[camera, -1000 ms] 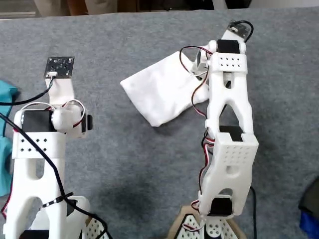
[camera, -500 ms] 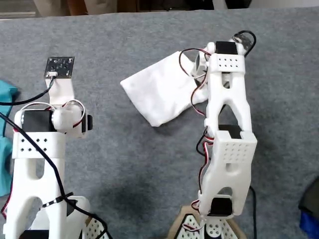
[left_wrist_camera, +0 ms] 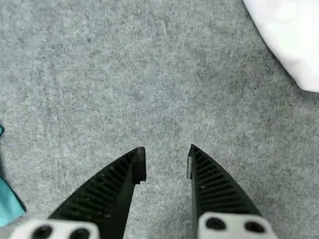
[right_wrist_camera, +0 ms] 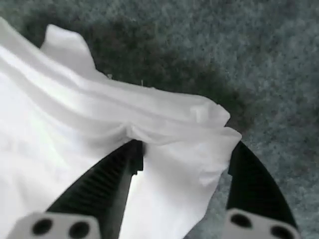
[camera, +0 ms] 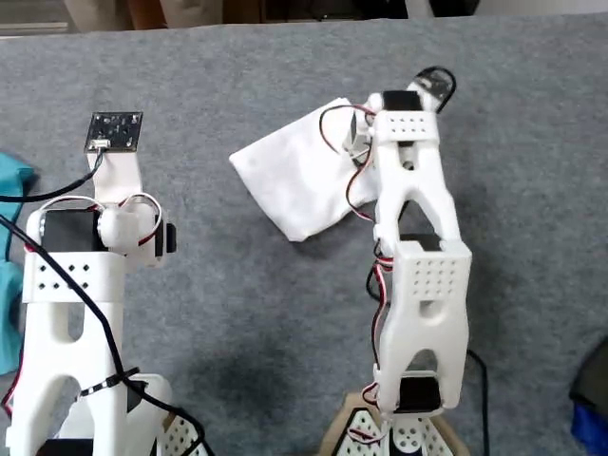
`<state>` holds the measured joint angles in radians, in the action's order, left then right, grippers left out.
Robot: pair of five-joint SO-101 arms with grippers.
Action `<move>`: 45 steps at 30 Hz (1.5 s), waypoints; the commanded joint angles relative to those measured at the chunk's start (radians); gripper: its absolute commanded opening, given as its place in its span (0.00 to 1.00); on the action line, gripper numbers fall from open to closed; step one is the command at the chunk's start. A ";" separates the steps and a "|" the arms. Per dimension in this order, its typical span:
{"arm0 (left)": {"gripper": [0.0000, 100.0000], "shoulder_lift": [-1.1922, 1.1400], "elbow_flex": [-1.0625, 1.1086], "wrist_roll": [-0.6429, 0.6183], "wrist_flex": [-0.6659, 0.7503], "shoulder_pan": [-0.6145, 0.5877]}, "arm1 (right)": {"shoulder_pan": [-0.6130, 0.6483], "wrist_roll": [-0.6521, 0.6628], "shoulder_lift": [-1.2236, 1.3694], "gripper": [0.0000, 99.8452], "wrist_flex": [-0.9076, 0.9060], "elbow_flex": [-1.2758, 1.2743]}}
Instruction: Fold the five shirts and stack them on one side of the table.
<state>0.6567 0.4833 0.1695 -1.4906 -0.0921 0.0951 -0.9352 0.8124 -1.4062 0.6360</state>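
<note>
Right claw (right_wrist_camera: 185,152), jaws spread, has swung sideways to straddle a loose corner of the folded white cloth shirt (camera: 294,176), probably readying a grip, while the left claw (left_wrist_camera: 166,160) hangs spread over the grey felt table (left_wrist_camera: 99,74), shirt well off to its right.

The table (camera: 237,313) has a grey surface that looks like felt. In the upper middle of the high view a folded white shirt (camera: 294,176) lies on it, at an angle. Some teal fabric (camera: 11,180) lies at the left edge. A dark and blue bundle (camera: 591,394) is at the lower right edge.
</note>
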 commanded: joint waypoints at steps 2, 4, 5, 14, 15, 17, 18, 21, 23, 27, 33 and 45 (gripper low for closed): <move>0.15 0.021 -0.057 -0.003 -0.005 -0.002 | 0.012 -0.011 0.039 0.29 0.021 0.093; 0.15 0.021 -0.051 -0.003 -0.005 -0.002 | 0.013 -0.011 0.076 0.29 0.021 0.128; 0.15 0.021 -0.049 -0.003 -0.005 -0.002 | 0.015 -0.011 0.097 0.29 0.021 0.153; 0.15 0.021 -0.048 -0.003 -0.006 -0.002 | 0.035 -0.011 0.254 0.27 -0.087 0.406; 0.15 0.021 -0.048 -0.003 -0.006 -0.002 | 0.038 -0.011 0.263 0.25 -0.109 0.433; 0.15 0.021 -0.048 -0.003 -0.006 -0.002 | 0.050 -0.006 0.282 0.19 -0.149 0.483; 0.15 0.021 -0.048 -0.003 -0.006 -0.002 | 0.051 -0.003 0.291 0.15 -0.166 0.504; 0.15 0.021 -0.048 -0.003 -0.006 -0.002 | 0.056 0.000 0.314 0.05 -0.203 0.570; 0.15 0.021 -0.048 -0.003 -0.006 -0.002 | 0.054 0.002 0.328 0.02 -0.229 0.608; 0.15 0.021 -0.048 -0.003 -0.006 -0.002 | 0.053 0.002 0.348 0.01 -0.282 0.676; 0.15 0.021 -0.048 -0.003 -0.008 -0.002 | 0.022 0.003 0.364 0.00 -0.318 0.750; 0.15 0.021 -0.057 -0.003 -0.034 -0.002 | -0.266 0.109 0.366 0.00 -0.381 0.881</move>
<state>0.6567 0.4787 0.1695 -1.5198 -0.0921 -0.1043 -0.8615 1.1853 -1.7668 1.4661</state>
